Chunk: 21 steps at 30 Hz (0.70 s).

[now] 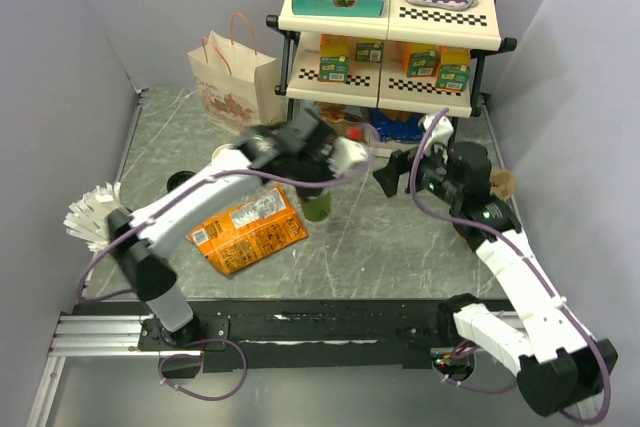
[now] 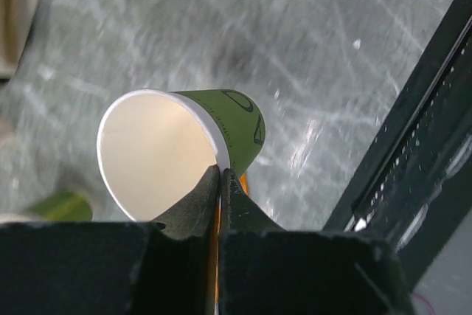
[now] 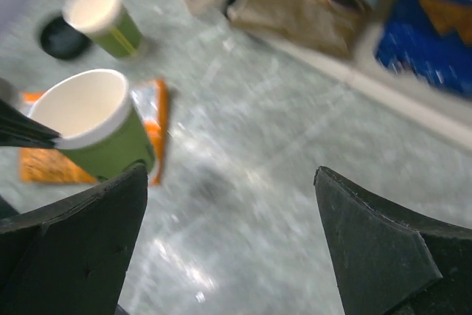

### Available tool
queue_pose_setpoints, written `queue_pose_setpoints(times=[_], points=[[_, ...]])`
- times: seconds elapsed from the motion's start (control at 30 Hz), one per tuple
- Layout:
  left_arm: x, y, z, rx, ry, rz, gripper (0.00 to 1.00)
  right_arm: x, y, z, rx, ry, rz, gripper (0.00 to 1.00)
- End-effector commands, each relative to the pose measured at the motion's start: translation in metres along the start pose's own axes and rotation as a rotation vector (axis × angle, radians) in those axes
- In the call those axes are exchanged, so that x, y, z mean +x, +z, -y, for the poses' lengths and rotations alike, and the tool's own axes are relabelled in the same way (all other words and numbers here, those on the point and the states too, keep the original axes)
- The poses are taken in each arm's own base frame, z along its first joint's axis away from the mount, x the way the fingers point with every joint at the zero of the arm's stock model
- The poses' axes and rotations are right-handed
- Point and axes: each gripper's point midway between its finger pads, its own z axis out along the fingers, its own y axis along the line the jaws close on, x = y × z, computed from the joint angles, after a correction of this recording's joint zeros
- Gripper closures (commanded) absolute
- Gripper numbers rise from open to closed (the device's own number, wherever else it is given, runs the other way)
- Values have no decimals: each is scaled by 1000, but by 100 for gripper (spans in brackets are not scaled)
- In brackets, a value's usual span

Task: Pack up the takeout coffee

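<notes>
As left pincer (image 2: 223, 173) pinches, cup (image 2: 155, 153) hangs

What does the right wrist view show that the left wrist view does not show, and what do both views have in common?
Only the right wrist view: the open right gripper, a black lid lying on the grey table, and blue packages. Only the left wrist view: a black rail and the black print on the lidless green cup. Both: that cup, pinched at its rim by the shut left gripper, and the table.
</notes>
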Motion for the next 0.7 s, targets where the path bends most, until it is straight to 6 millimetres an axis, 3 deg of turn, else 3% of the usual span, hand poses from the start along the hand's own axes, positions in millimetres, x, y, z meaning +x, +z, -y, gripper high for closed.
queue_pose_setpoints(times=[0.0,0.07,0.1,0.13,0.2,0.4,0.67], points=[[-34,56,7,-50,90,35,99,27,-24,27,143,-35,-43,0],[-44,74,16,-60,112,45,99,32,-37,42,213,-40,-49,0],[-40,92,13,-89,119,13,99,34,-42,49,251,-40,-53,0],[-44,100,18,-104,130,11,99,34,-49,62,316,-38,-50,0],[-43,121,13,-143,116,-15,99,39,-57,71,363,-26,-68,0],[-60,137,12,-158,82,17,99,45,-73,77,394,-16,-68,0],[-44,148,22,-140,64,-14,99,41,-80,77,397,4,-55,0]])
